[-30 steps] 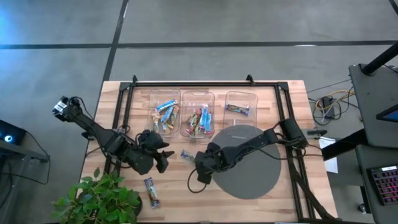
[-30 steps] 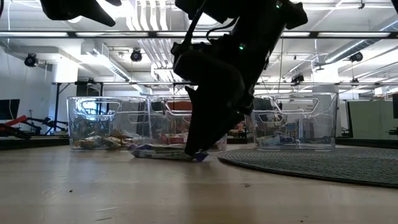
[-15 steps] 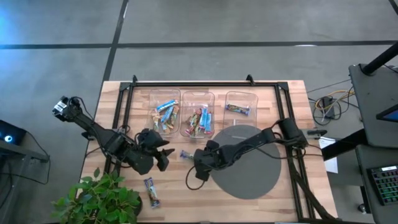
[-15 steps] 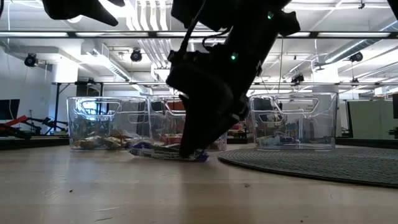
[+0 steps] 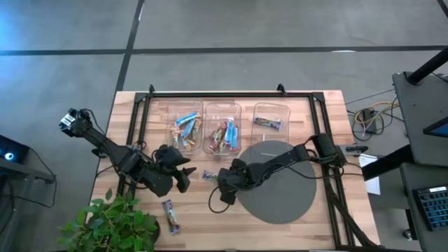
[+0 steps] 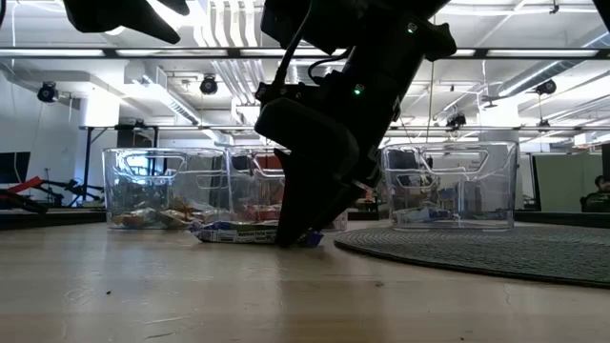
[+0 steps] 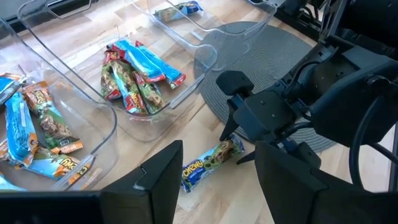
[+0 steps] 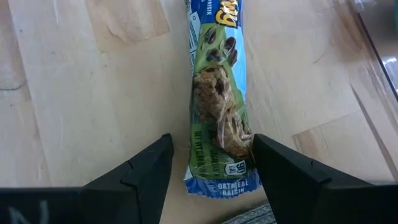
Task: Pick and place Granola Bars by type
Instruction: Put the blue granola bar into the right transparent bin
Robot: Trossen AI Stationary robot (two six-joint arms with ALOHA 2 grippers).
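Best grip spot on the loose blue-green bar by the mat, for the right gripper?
Probably from straight above, across the narrow width near the end by the round mat. The oatmeal raisin bar lies flat on the table. The right gripper, fingers open, already straddles that end, so closing there pinches both long edges.

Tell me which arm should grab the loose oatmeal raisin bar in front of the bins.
Right. Its gripper is open with a finger on each side of the oatmeal raisin bar, low at the table. The left gripper hovers beside it, not lined up.
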